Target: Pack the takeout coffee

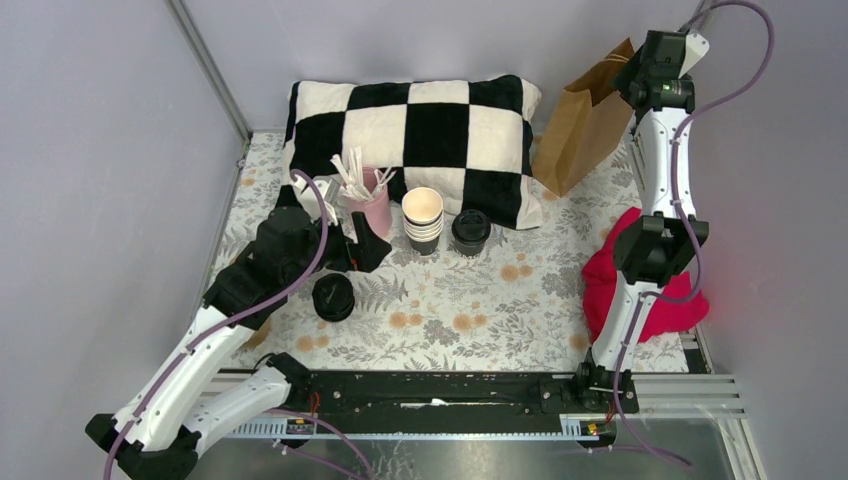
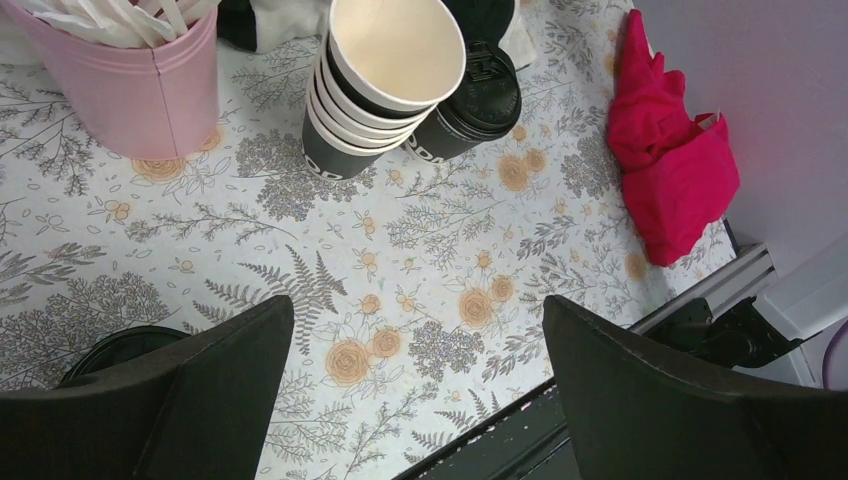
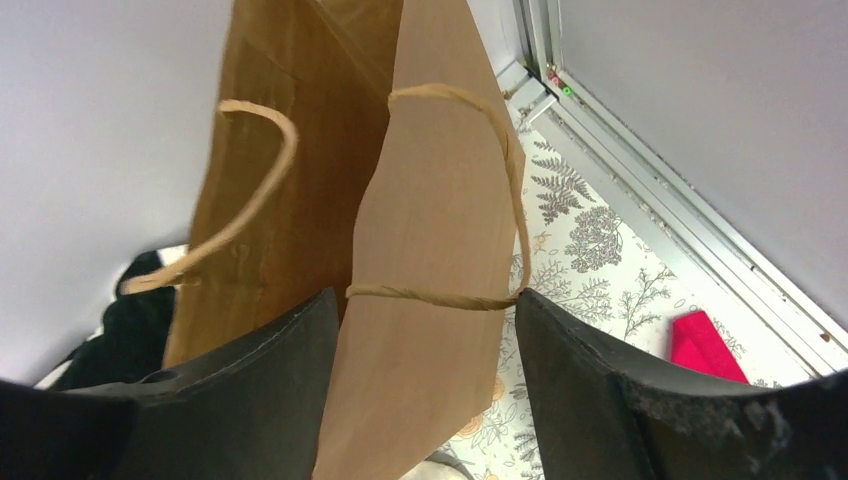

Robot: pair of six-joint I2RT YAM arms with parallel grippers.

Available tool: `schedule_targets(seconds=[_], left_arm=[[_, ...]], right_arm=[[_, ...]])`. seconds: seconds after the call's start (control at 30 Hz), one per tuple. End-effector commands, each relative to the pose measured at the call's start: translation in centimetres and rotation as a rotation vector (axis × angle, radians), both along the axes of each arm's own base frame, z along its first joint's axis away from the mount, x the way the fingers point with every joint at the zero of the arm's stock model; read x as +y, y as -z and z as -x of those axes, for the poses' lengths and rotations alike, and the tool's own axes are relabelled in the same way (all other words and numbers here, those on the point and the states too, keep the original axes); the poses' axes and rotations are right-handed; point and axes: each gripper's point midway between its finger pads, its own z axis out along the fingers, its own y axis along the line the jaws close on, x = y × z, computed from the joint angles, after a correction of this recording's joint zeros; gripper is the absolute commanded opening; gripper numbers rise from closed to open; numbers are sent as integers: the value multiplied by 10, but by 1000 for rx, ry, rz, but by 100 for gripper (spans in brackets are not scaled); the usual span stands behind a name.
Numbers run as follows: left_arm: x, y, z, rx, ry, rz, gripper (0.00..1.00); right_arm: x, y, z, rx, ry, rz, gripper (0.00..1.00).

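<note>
The takeout coffee (image 2: 470, 105) stands upright on the flowered table (image 2: 420, 260), touching the right side of the stack of lidless cups (image 2: 385, 80), with its black lid on and white lettering showing low on its wall. The left gripper (image 2: 417, 310) hovers on the near side of that stack, jaws spread wide and empty; a loose lid (image 2: 120, 350) lies under its left finger. Well to the right of the stack and further back, the right gripper (image 3: 425, 310) straddles one wall of the brown paper bag (image 3: 430, 180) just below its twine handle. Whether the jaws actually pinch the paper I cannot tell. The cup probably handles as a light, thin-walled thing that dents under a hard squeeze, and its weight depends on contents hidden by the lid. The lid is likely only pressed on, so lifting by it risks popping it off. The safer hold looks like the cup's body, around the middle just under the lid rim, kept upright, approaching from the side away from the stack.
</note>
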Motion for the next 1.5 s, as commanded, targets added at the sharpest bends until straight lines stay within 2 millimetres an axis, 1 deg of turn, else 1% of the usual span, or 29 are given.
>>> schedule_targets(seconds=[0.0,0.17,0.2,0.33,0.47,0.6,0.7,0.73,0.77,0.8,0.9,0.97,1.17,1.3,1.4,1.47], left_arm=[[6,-18,-4,-65,-32,13,99],[11,-18,-4,-71,-49,8,99],[11,-17,-3,-67,-50,9,99],[9,-15,-1,-55,-42,18,99],[9,-14,0,-52,-41,22,99],[8,-13,-1,-46,-41,21,99],[7,-12,-2,-42,-39,18,99],[7,-11,-2,-42,-39,16,99],[7,-10,-2,-42,-38,14,99],[7,-10,-2,-44,-38,15,99],[7,-7,-2,-41,-37,11,99],[7,-6,-2,-41,-35,9,99],[12,-1,-5,-57,-48,-24,99],[13,-2,-6,-67,-42,-42,99],[14,-4,-6,-74,-39,-48,99],[16,-5,-8,-83,-55,-53,99]], right_arm=[[9,-2,-13,-20,-21,7,71],[12,6,-11,21,-25,48,66],[12,6,-10,21,-27,50,65],[16,0,-6,17,-42,57,56],[15,-14,4,-7,-31,63,56],[14,-33,15,-51,-19,74,55],[14,-43,21,-72,-15,74,53],[14,-46,23,-86,-11,70,54],[15,-51,26,-109,-13,62,56],[15,-53,26,-131,-22,48,61],[15,-56,25,-192,-30,-24,83],[13,-55,22,-221,-30,-76,89],[5,-52,10,-307,6,-237,90],[1,-40,0,-338,54,-379,86],[-5,-41,-6,-387,87,-404,81],[-8,-42,-11,-398,97,-409,81]])
